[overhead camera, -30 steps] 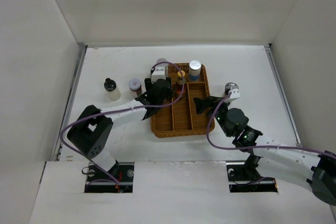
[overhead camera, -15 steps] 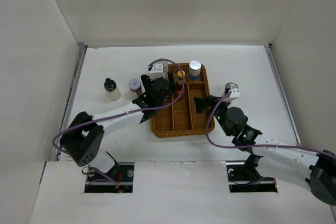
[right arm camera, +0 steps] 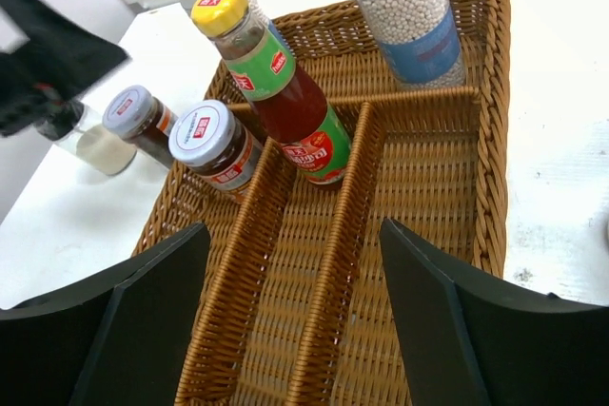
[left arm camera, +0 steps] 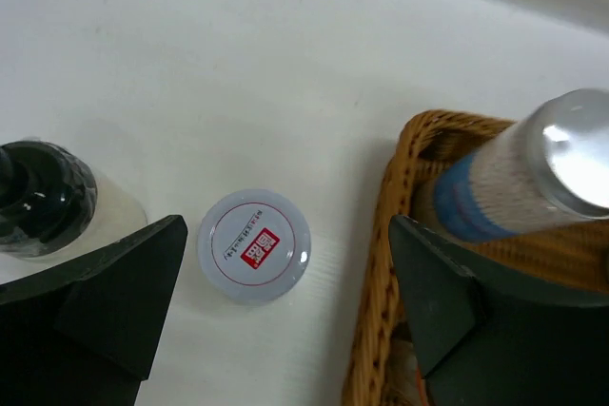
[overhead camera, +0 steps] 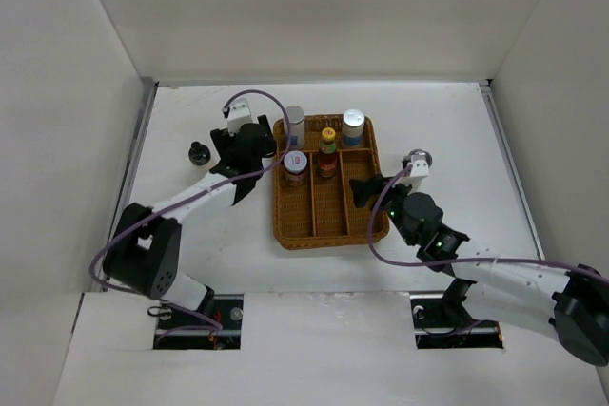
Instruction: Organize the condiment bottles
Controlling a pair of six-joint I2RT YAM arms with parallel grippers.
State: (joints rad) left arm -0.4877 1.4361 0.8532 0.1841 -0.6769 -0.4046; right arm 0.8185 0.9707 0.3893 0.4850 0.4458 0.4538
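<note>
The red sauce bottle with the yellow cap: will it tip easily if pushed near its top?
Probably: the red sauce bottle stands tall and slim, so it may topple. Its glossy label looks smooth, perhaps slippery.

Table [overhead camera: 447, 121] bearing basket [overhead camera: 328, 240], jar [left arm camera: 254, 244], black-capped shaker [overhead camera: 198, 151]

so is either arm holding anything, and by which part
Nothing is held. The left end effector hangs open above the white-lidded brown jar on the table; the right end effector is open over the brown wicker basket.
</note>
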